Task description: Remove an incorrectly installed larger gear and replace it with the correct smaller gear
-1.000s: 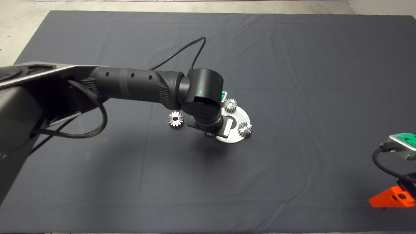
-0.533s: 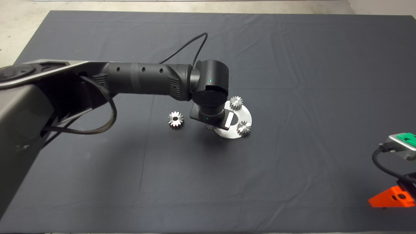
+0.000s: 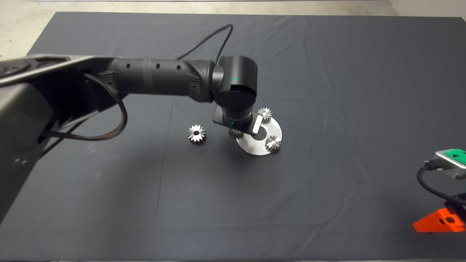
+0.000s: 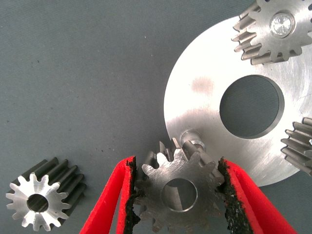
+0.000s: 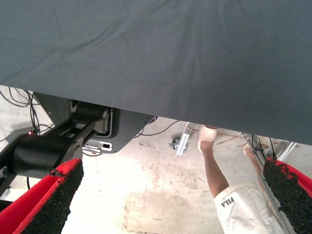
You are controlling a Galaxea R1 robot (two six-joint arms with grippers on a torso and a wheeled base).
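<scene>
The left end effector (image 4: 175,192) grips the silver-grey, short-toothed smaller gear (image 4: 176,191) between its red fingers (image 4: 113,197), just off the bare peg (image 4: 191,138) at the edge of the round silver metal plate (image 4: 204,105). The bright, long-toothed larger gear (image 3: 196,133) lies on the dark-matted desk (image 3: 327,91), well apart from that plate. The right end effector (image 3: 442,220) rests far from the plate, its fingers spread with nothing between them.
</scene>
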